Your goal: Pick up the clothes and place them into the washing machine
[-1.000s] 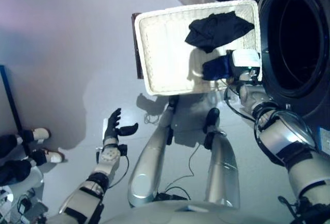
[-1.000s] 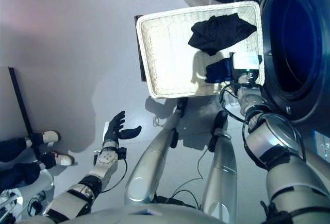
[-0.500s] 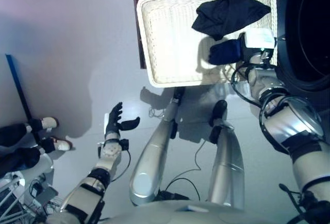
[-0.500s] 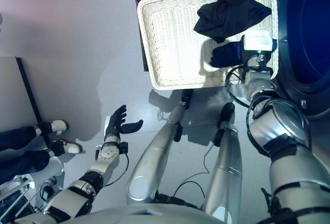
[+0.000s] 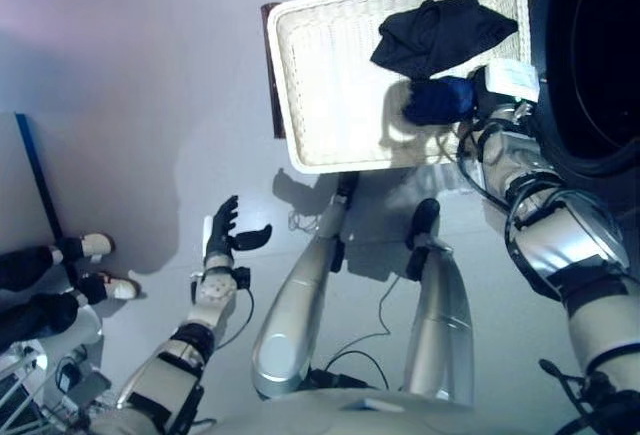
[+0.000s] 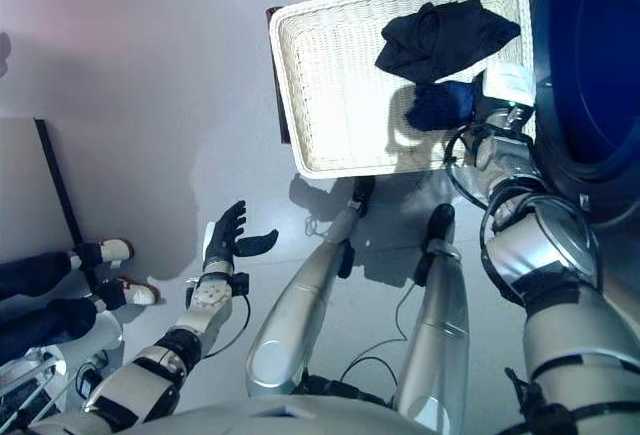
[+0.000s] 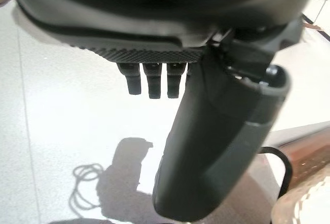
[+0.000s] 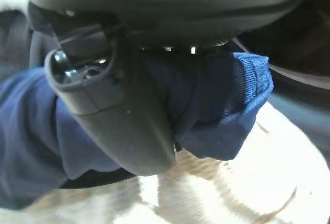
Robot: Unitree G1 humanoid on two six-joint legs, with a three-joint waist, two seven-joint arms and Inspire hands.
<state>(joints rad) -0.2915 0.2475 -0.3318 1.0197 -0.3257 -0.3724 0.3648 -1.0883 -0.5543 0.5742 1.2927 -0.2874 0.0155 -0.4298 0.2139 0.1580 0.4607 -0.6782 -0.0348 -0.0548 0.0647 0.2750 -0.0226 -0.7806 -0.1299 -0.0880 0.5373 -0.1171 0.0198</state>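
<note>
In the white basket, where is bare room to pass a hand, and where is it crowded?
The basket is bare across its left and middle. It is crowded along the side by the washing machine: the black garment, and the right hand shut on the blue garment.

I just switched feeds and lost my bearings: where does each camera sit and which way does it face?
Left eye view: on the head, looking down at the white basket, black garment, washing machine; both arms show.
Right eye view: same, slightly offset; left robot hand open over the floor.
Left wrist view: along the left robot hand toward the floor.
Right wrist view: along the right robot hand, closed on the blue garment.
Shared: head views and right wrist view show the blue garment over the basket.
</note>
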